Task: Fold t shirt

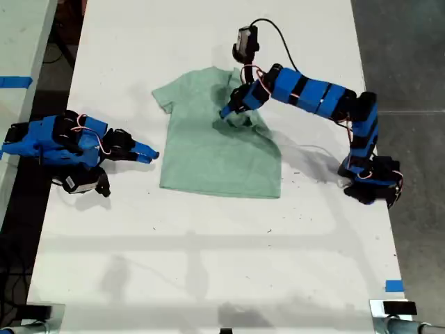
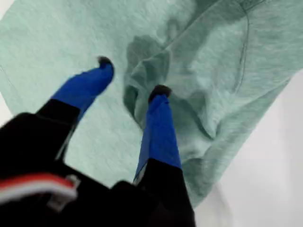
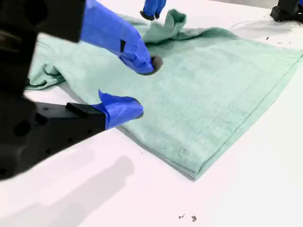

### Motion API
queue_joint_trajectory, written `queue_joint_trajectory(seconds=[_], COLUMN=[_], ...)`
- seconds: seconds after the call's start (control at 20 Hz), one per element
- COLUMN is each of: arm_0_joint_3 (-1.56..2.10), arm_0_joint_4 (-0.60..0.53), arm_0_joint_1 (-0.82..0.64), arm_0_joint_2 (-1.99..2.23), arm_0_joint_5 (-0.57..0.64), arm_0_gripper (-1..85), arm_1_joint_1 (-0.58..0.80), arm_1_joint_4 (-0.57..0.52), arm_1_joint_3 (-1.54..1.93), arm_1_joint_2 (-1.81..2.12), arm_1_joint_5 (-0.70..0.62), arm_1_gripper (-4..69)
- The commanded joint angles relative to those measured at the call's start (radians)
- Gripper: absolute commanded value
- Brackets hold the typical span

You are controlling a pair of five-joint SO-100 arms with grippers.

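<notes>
White desk (image 1: 208, 250) fills the exterior view, with dark floor along both of that view's sides. The t shirt (image 1: 208, 146) lies near the desk's middle, mostly flat, hem toward the camera; the sleeve at the exterior view's left is spread, while the sleeve at that view's right is turned in over the chest in a rumpled heap.

My first gripper (image 2: 130, 78) hovers over that heap. Its fingers (image 2: 158, 132) stand apart, both tips in the air above the cloth; nothing is clamped between them.

My second gripper (image 3: 142, 87) hovers low at the shirt's side edge, on the exterior view's left. Its fingers (image 3: 120, 40) are apart, both in the air above bare desk just beside the cloth; no cloth is held.

Progress, as I judge it: one sleeve fold is begun but untidy. The opposite sleeve, the side fold and the hem-to-collar fold remain undone.
</notes>
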Motion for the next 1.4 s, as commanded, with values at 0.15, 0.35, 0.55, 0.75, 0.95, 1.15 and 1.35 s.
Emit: queue_joint_trajectory(seconds=[0.15, 0.35, 0.55, 0.75, 0.95, 1.15, 1.35], arm_0_joint_3=[0.005, 0.005, 0.005, 0.003, 0.003, 0.003, 0.003], arm_0_joint_4=[0.002, 0.002, 0.002, 0.002, 0.002, 0.002, 0.002], arm_0_joint_1=[0.011, 0.011, 0.011, 0.011, 0.011, 0.011, 0.009], arm_0_joint_2=[0.006, 0.006, 0.006, 0.006, 0.006, 0.006, 0.006], arm_0_joint_5=[-0.009, -0.009, -0.009, -0.009, -0.009, -0.009, -0.009], arm_0_gripper=[11.3, 11.3, 11.3, 11.3, 11.3, 11.4, 11.4], arm_1_joint_1=[0.08, -0.003, -0.314, -0.476, -0.454, -0.469, -0.469], arm_1_joint_4=[0.195, 0.39, 0.158, 0.06, 0.063, 0.101, 0.109], arm_1_joint_3=[-0.069, 0.221, 1.077, 1.809, 2.111, 2.12, 2.121], arm_1_joint_2=[0.25, 0.712, 1.514, 2.184, 2.287, 2.289, 2.289], arm_1_joint_5=[0.029, 0.176, 0.453, 0.597, 0.637, 0.738, 0.759], arm_1_gripper=[-1.5, -1.5, -1.4, -1.4, -1.3, -1.3, -1.3])
